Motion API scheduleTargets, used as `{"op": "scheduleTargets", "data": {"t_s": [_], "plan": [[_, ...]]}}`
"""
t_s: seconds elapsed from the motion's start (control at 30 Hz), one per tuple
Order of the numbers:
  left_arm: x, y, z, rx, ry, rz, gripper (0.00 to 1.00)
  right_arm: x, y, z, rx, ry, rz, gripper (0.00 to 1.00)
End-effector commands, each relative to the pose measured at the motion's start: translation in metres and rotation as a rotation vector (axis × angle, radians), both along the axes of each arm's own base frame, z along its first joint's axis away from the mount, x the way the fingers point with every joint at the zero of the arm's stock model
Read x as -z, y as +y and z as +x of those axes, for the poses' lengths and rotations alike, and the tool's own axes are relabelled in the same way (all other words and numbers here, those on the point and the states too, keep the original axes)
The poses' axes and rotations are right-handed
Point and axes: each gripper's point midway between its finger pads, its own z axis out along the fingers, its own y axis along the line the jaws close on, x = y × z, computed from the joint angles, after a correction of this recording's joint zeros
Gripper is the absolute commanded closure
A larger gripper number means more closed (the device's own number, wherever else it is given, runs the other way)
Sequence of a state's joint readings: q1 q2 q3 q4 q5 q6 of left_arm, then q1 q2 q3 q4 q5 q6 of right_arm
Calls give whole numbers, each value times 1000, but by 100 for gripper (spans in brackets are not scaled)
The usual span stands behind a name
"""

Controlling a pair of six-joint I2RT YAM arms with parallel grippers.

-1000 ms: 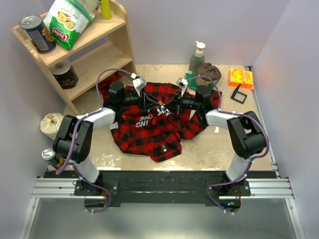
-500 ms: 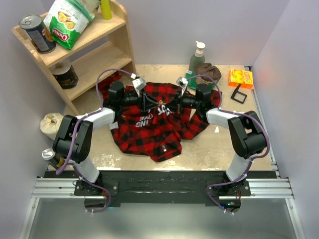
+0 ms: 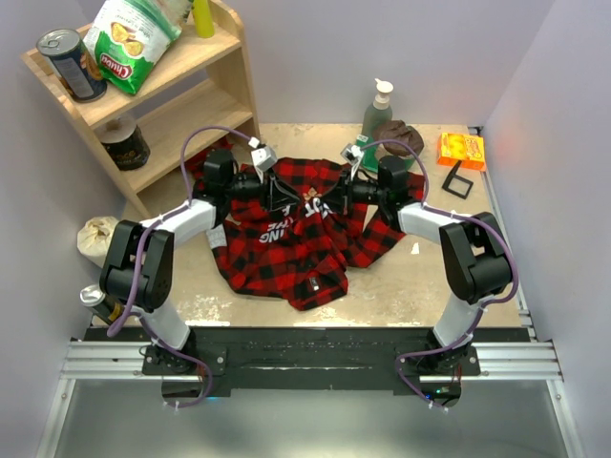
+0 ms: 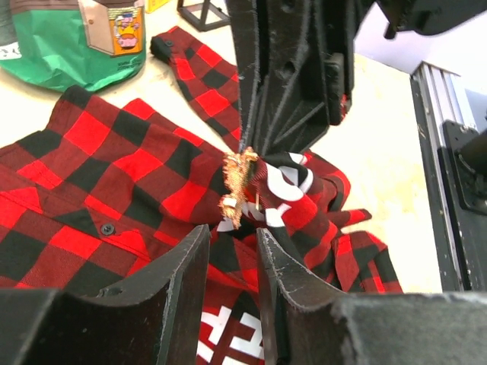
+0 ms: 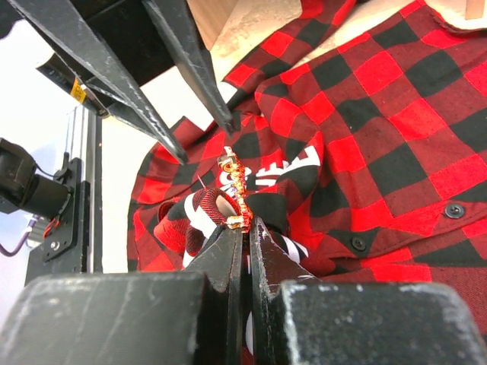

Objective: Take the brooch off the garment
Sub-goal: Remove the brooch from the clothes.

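The red-and-black plaid shirt [image 3: 286,250] lies spread in the middle of the table, its part with white letters bunched up between my two grippers. The small gold-tan brooch [image 3: 311,200] sits on that raised fold and shows in the left wrist view [image 4: 236,182] and the right wrist view [image 5: 234,190]. My right gripper [image 5: 245,226] is shut on the near end of the brooch; it also shows in the top view [image 3: 326,201]. My left gripper [image 4: 232,236] is open, its tips just short of the brooch, over the lettered part [image 4: 293,182]; it also shows in the top view [image 3: 290,200].
A wooden shelf [image 3: 191,95] with a chip bag and cans stands at the back left. A green soap bottle [image 3: 377,107], a brown cloth lump [image 3: 399,136], an orange packet [image 3: 461,150] and a black stand [image 3: 458,181] are at the back right. A tan pouch [image 3: 98,239] lies at the left.
Both grippers and the pinched fold with the brooch have shifted slightly toward the back of the table. The right gripper stays shut on the brooch; the left stays open.
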State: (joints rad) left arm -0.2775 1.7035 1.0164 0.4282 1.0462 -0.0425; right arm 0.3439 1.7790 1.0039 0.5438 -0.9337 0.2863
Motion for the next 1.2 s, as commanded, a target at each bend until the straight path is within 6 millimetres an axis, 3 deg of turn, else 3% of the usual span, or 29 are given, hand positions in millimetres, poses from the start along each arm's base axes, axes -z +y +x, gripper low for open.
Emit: {"op": "scheduleTargets", "data": {"t_s": [0.0,0.3,0.63,0.83,1.17], "plan": [[-8,0,-9,98,-52,3,64,-40,-4,9,18,-116,22,100],[4,1,-21,177,-42,40,66,-40,-7,13,46,-116,32,100],[42,2,-48,185,7,161,56,-42,-10,21,75,-131,-8,100],[46,-6,-49,190,23,154,57,-41,-10,21,81,-125,3,100],[57,-10,-47,192,47,153,80,-43,-11,19,79,-137,-2,100]]}}
